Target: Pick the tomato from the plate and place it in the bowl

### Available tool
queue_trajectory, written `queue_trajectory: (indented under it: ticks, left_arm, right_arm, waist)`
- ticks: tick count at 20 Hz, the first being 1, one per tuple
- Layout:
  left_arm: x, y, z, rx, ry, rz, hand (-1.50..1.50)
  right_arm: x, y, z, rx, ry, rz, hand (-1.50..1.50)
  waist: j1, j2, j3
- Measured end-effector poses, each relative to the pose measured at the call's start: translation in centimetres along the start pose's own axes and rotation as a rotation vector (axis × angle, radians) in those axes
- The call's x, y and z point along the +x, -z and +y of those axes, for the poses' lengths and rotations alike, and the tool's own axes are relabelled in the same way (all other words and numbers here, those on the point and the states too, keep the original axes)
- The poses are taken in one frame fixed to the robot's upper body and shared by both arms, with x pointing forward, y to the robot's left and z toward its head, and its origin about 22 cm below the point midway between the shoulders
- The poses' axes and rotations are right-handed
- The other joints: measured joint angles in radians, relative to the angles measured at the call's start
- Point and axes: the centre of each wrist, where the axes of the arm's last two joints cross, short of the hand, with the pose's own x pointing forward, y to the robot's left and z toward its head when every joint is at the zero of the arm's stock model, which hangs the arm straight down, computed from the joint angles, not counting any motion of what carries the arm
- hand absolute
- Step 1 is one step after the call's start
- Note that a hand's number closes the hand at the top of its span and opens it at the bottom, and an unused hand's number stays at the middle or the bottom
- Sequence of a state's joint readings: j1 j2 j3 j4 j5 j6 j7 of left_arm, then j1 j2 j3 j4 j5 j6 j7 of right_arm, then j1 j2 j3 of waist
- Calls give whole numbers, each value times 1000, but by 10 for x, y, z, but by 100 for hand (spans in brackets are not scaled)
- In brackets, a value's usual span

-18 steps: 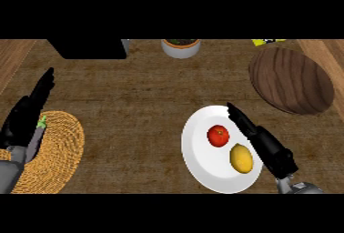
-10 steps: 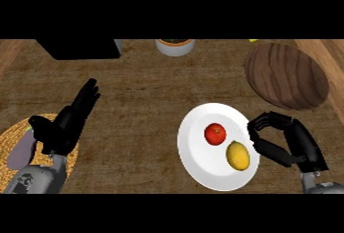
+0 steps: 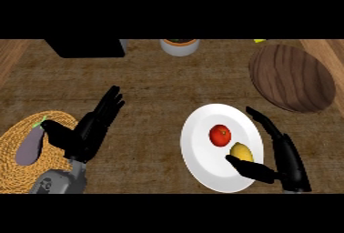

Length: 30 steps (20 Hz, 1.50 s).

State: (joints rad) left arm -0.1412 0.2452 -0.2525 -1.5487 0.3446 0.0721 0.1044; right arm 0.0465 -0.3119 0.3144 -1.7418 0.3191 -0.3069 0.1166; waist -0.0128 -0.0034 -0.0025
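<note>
One tomato [image 3: 220, 134] on the plate [image 3: 201, 154], just left of open right hand [image 3: 285, 157]

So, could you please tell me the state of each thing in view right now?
Tomato: on the plate, not held.
Lemon: on the plate, beside the tomato.
Bowl: holds something dark, like soil.
Right hand: open, at the plate's right edge, thumb by the lemon.
Left hand: open, holds nothing.
Eggplant: lying on the woven mat.
</note>
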Motion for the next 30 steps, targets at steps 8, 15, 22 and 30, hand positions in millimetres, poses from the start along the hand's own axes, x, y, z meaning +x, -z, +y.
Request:
queue_trajectory:
  ticks: [8, 15, 22, 30]
  left_arm:
    - [-2, 1, -10, -23, -9, 3, 0]
    - [-1, 4, -8, -35, -14, 5, 0]
    - [-6, 0, -13, -34, -24, 0, 0]
    - [-5, 1, -15, -27, -19, -1, 0]
  right_arm:
    - [48, 15, -17, 99, -380, 202, -150]
    - [100, 46, 4, 244, -461, 396, -150]
    - [98, 72, 24, 324, -464, 506, -150]
    - [81, 83, 39, 404, -495, 615, -150]
  waist:
    - [13, 0, -3]
    - [26, 3, 0]
    - [23, 4, 1]
    - [17, 4, 2]
